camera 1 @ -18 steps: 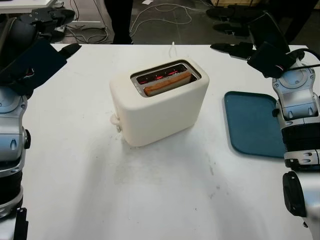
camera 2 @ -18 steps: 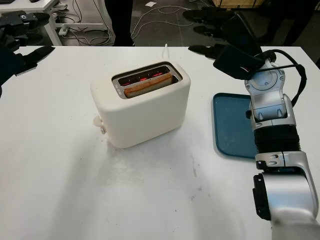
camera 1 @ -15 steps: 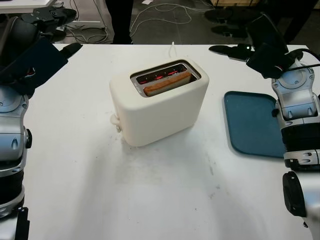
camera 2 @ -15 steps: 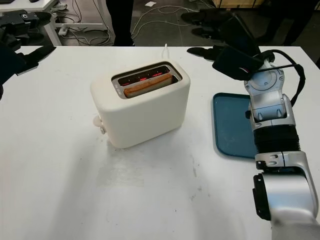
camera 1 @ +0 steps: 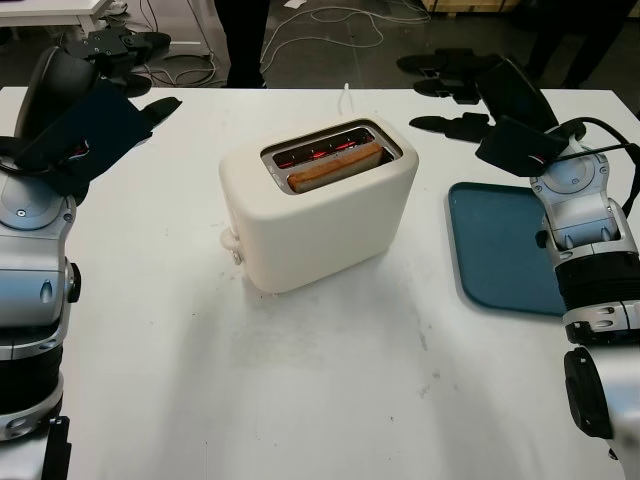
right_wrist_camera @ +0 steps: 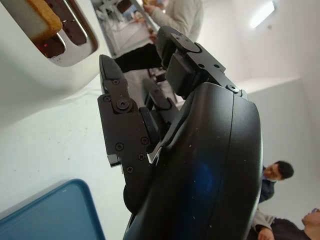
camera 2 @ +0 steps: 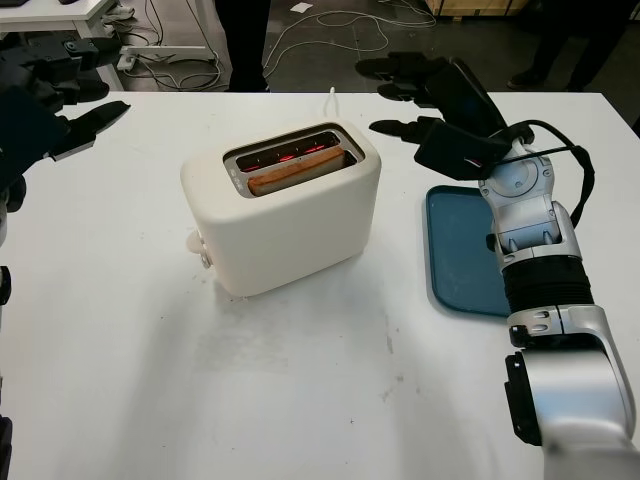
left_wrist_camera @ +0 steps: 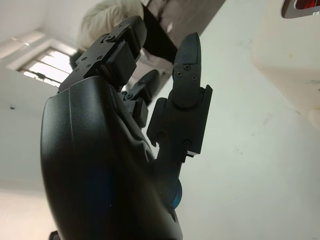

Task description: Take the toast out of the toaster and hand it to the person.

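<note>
Both hands have barely shifted inward toward the toaster; left hand far left, right hand far right, each open, empty. Toast sits in the near slot.

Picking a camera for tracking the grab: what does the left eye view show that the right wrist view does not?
The left eye view gives the whole cream toaster on the white table, with the open left hand raised beside it. The right wrist view adds the open right hand close up and people behind. Both share the toast, glowing slots and blue tray.
</note>
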`<state>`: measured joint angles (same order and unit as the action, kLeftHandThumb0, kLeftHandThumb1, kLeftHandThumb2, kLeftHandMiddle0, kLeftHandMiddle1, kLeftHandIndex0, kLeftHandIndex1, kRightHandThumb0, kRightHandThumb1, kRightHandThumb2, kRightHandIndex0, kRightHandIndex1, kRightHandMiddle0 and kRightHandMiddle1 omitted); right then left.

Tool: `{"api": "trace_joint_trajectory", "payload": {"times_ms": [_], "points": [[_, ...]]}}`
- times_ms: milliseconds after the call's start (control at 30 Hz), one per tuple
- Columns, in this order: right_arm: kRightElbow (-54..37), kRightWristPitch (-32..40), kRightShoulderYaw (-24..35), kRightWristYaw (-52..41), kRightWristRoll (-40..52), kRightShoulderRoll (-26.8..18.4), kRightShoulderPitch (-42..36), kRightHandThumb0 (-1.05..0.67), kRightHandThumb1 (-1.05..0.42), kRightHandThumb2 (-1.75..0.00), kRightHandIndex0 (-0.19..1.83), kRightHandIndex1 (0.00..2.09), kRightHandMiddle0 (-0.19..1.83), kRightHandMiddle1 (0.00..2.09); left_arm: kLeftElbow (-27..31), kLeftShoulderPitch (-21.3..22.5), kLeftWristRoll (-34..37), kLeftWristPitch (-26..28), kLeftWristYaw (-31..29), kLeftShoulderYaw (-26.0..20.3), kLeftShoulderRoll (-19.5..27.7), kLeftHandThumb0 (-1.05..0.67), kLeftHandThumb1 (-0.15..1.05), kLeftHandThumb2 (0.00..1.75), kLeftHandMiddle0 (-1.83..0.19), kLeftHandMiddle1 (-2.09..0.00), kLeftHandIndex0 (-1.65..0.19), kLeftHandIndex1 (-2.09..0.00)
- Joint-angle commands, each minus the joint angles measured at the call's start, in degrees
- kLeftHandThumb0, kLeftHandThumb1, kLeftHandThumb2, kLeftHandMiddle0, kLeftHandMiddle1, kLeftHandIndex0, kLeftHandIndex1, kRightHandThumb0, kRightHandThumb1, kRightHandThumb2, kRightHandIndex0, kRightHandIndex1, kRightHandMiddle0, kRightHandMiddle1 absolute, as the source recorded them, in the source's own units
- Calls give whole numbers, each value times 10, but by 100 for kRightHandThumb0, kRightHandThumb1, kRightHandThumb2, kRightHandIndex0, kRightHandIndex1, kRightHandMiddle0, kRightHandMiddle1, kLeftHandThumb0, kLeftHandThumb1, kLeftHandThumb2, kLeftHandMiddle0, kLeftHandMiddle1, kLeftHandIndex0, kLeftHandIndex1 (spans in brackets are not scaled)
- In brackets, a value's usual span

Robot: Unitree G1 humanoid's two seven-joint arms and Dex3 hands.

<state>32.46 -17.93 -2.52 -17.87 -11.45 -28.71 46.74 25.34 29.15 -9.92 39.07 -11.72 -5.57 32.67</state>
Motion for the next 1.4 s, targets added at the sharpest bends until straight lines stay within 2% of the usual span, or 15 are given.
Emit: {"api": "trace_joint_trajectory", "payload": {"times_ms": [0, 200, 600, 1367], "points": [[7, -15, 2, 5, 2, -2, 1, -31, -90, 0, 68, 3, 63, 1, 8, -1, -6, 6, -1, 1, -2, -36, 92, 25, -33, -56, -53, -3], [11, -18, 4, 7, -2, -8, 3, -31, -90, 0, 67, 2, 62, 0, 19, -2, -6, 26, -8, 5, 1, -35, 92, 28, -28, -56, -50, -2], [18, -29, 6, 11, -4, -10, 0, -33, -91, 0, 70, 2, 63, 1, 23, -21, -5, 7, -7, 0, -3, -37, 92, 29, -32, -62, -53, -3], [18, -13, 6, 4, 9, -5, -6, -40, -92, -1, 66, 0, 62, 0, 26, -10, -4, 21, -13, 16, -7, -37, 92, 28, -27, -60, -51, -2]]}}
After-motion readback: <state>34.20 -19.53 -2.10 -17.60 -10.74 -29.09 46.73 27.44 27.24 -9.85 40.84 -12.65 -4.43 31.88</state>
